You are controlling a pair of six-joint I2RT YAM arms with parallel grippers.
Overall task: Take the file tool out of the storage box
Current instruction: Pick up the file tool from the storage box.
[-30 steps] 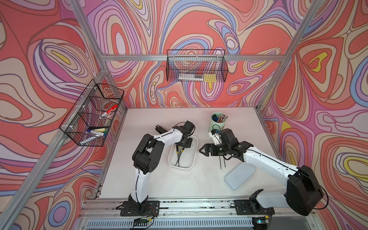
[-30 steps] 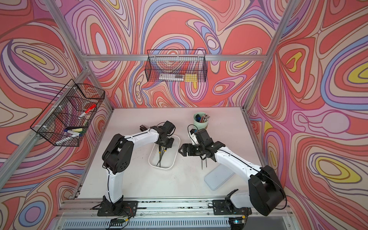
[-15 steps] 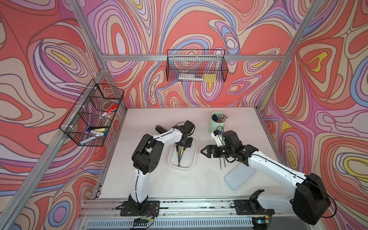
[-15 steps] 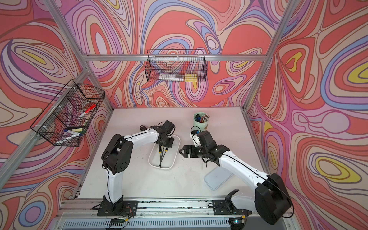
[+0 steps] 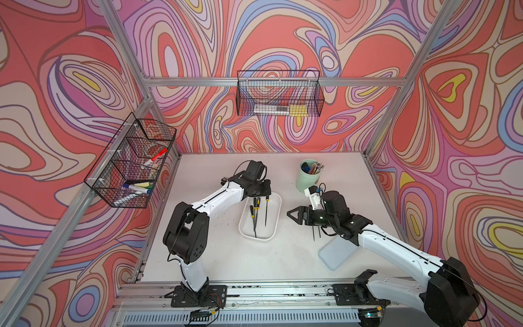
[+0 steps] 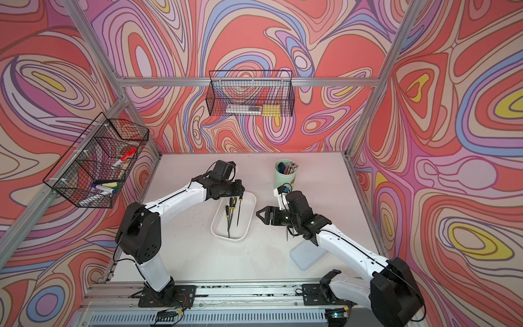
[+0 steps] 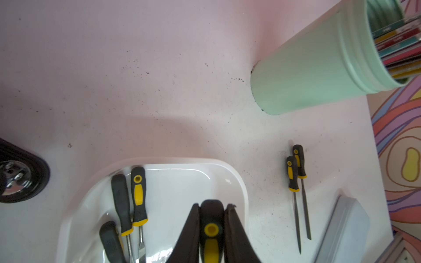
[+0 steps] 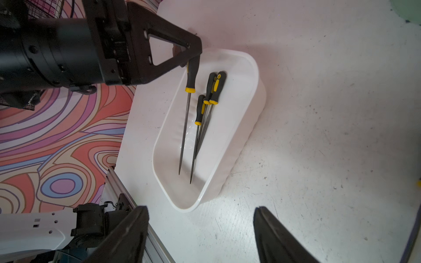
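The white storage box [image 5: 244, 230] [image 6: 217, 228] lies mid-table. My left gripper [image 5: 266, 195] [image 7: 211, 205] is shut on the black-and-yellow handle of a file tool [image 7: 211, 230] [image 8: 187, 113] at the box's far end. The file's shaft slopes down into the box. Three more files [image 5: 254, 215] [image 8: 211, 91] lie beside it inside. My right gripper [image 5: 291, 215] [image 8: 201, 209] hovers open and empty to the right of the box. Its fingers point at the box.
Two files [image 5: 316, 232] [image 7: 296, 173] lie on the table under my right wrist, next to the flat pale-blue lid [image 5: 336, 252]. A green cup [image 5: 308, 177] of pens stands behind them. Black wire baskets [image 5: 130, 167] [image 5: 278, 96] hang on the left and back walls.
My right gripper's jaws have come a little closer together, and that arm's elbow has shifted. My left gripper has closed on the file handle and risen, tilting as it went.
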